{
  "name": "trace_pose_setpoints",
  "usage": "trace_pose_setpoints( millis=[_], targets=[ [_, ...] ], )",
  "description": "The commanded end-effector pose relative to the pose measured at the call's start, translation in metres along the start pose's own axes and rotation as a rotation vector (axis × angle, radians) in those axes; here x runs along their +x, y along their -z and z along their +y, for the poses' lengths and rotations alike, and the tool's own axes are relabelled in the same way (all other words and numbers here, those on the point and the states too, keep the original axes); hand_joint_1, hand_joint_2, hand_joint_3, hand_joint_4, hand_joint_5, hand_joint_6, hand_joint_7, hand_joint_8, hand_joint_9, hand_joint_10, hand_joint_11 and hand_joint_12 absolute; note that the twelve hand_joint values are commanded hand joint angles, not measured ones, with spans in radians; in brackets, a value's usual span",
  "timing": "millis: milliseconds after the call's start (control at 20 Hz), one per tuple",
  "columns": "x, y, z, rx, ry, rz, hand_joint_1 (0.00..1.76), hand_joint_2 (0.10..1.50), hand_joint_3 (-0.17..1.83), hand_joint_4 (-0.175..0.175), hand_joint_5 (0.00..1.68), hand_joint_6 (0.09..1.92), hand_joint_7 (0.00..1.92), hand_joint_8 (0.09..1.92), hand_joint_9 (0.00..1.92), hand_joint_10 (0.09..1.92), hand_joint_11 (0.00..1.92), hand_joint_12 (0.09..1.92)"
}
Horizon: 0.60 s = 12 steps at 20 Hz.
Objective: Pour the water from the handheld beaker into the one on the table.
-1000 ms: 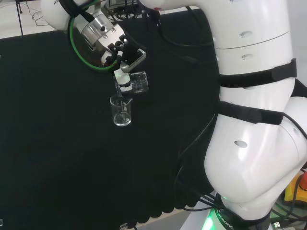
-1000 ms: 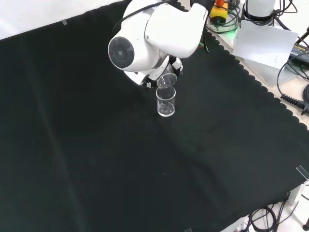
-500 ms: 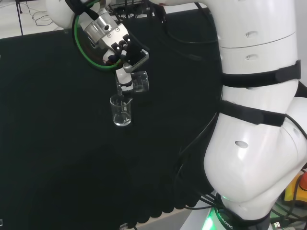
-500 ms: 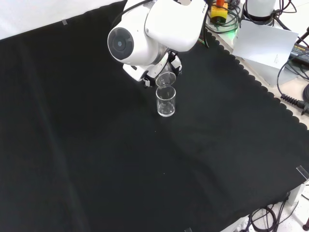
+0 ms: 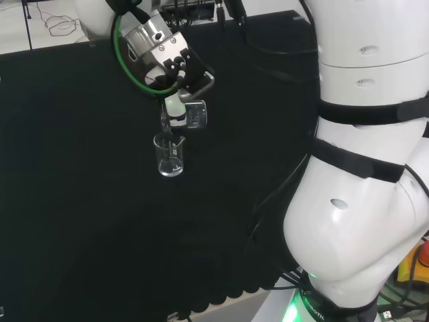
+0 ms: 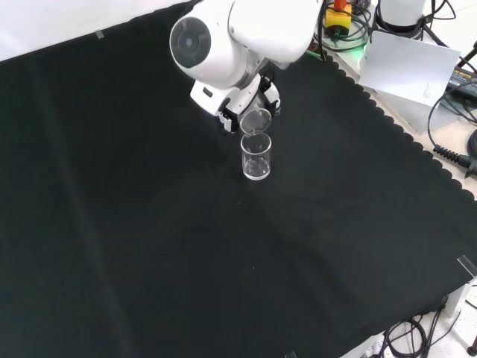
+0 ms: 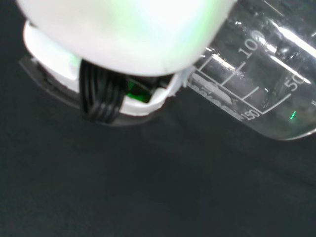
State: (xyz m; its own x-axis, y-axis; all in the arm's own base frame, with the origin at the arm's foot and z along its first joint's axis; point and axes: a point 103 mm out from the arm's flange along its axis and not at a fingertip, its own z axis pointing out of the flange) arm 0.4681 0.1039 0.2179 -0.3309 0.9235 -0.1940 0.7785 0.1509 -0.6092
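A: Gripping what, exactly?

B: The hand (image 5: 175, 111) is curling its fingers round a clear beaker (image 5: 194, 115), tipping it on its side, lip directly over the second beaker (image 6: 256, 157), which is standing upright on the black cloth (image 6: 149, 246), toward its far edge in the front view.

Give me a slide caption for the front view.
Hand tips held beaker over the beaker on the cloth.

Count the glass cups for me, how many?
2. One beaker is tipped in the hand; the other beaker stands on the cloth just below it.
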Motion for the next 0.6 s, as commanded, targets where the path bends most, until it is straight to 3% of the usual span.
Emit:
trace_pose_setpoints(
  millis=[50,300,600],
  targets=[
    [-0.017,-0.009,0.002,-0.096,0.054,0.134,1.32,0.58,0.8,-0.175,1.24,0.76,1.3,0.73,1.52,0.73,1.14,0.74],
    [-0.035,-0.019,0.008,-0.208,0.119,0.253,1.36,0.58,0.79,-0.175,1.23,0.77,1.27,0.74,1.46,0.73,1.13,0.74],
    [-0.057,-0.031,0.02,-0.258,0.158,0.375,1.43,0.58,0.77,-0.175,1.22,0.78,1.21,0.76,1.35,0.74,1.13,0.74]
  ],
)
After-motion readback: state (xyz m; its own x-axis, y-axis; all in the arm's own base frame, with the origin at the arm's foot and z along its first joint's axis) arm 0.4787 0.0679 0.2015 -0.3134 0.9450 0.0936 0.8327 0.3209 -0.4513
